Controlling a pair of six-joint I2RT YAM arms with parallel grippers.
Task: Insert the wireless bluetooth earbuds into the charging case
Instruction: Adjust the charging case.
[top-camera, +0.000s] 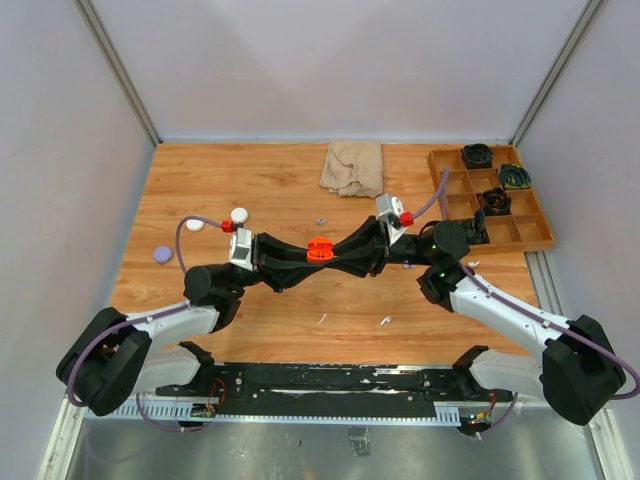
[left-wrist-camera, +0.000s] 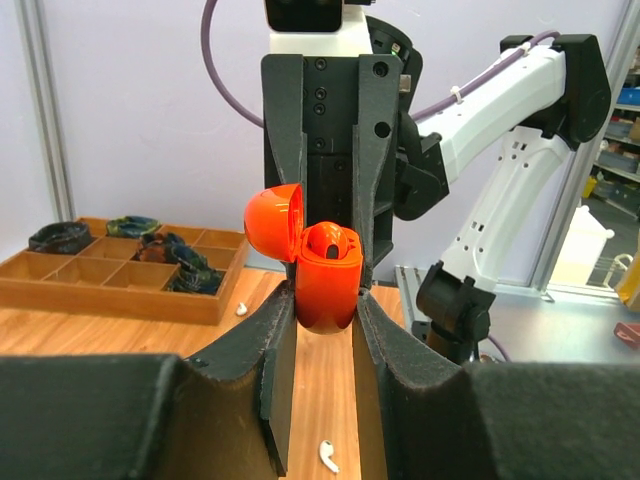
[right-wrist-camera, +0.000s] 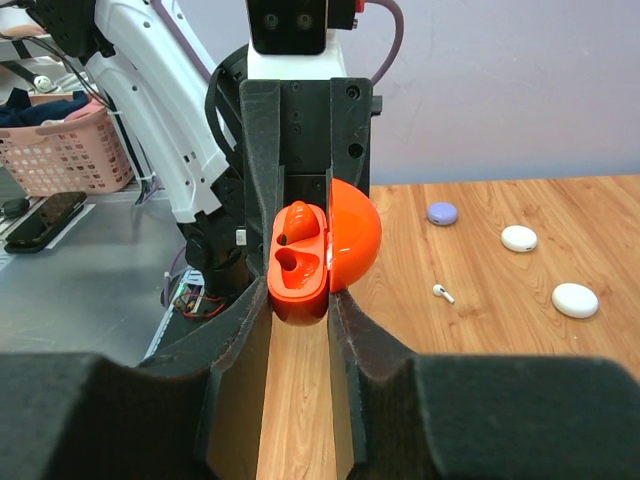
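An orange-red charging case (top-camera: 320, 250) is held above the table's middle, its lid (left-wrist-camera: 272, 220) swung open. My left gripper (top-camera: 306, 256) grips it from the left and my right gripper (top-camera: 336, 252) from the right, both shut on its body. In the left wrist view the case (left-wrist-camera: 327, 290) sits between my left gripper's (left-wrist-camera: 326, 322) pads. In the right wrist view the case (right-wrist-camera: 300, 265) shows one red bud (right-wrist-camera: 300, 215) seated and one empty socket, between my right gripper's (right-wrist-camera: 300, 312) pads. White earbuds (top-camera: 323, 318) (top-camera: 384, 321) lie on the table; a purple one (top-camera: 320, 220) lies farther back.
Two white pucks (top-camera: 195, 225) (top-camera: 239, 213) and a purple puck (top-camera: 162, 255) lie at the left. A beige cloth (top-camera: 353, 167) lies at the back. A wooden divided tray (top-camera: 535, 235) with dark items stands at the back right.
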